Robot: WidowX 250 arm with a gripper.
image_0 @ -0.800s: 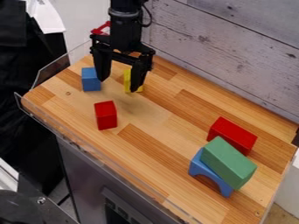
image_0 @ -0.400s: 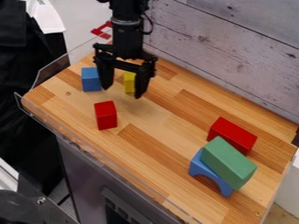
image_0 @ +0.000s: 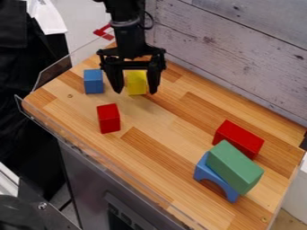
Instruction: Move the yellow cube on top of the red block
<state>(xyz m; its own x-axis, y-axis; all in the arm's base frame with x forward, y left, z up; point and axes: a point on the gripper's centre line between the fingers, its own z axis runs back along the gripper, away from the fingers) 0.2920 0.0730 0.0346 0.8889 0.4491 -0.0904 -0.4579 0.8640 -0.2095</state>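
ok so nothing was stacked yet, tool was open by the yellow cube, grab, lift and red block placement all remained

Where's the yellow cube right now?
In the camera view, the yellow cube sits toward the upper left of the wooden table, right of the small blue block.

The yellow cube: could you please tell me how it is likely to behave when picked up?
The yellow cube is probably stiff, as its faces look flat and its edges straight. It seems unlikely to roll, standing on a flat side on the wooden top. It looks about as tall as wide, so an off-centre bump probably won't tip it.
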